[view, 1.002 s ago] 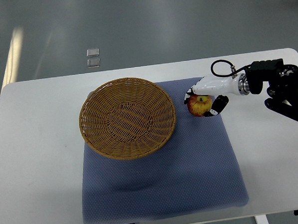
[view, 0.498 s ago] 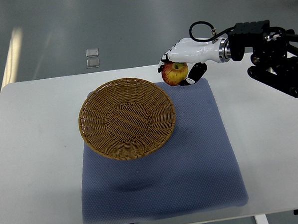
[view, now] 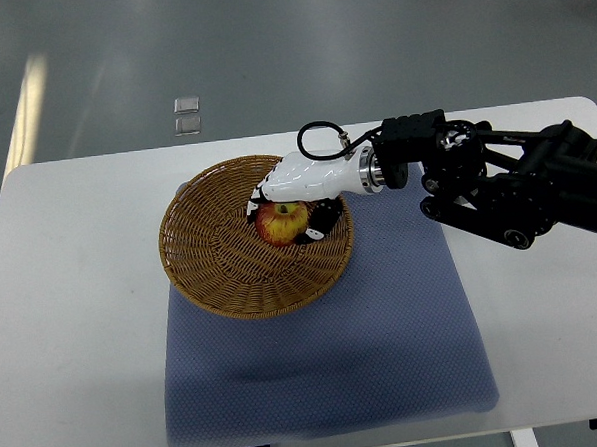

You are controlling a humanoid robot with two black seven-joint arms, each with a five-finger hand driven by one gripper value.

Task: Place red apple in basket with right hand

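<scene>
Carried leftward, the red apple (gripped in the right hand) now sits over the wicker basket interior.

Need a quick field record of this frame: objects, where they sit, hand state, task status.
surface: white table with a blue mat on it
basket: wicker basket resting on the mat's far left part
apple: red apple over the basket's inside, right of centre
right hand: right hand over the basket, fingers curled round the apple
left hand: not in view
status: apple not yet released
</scene>
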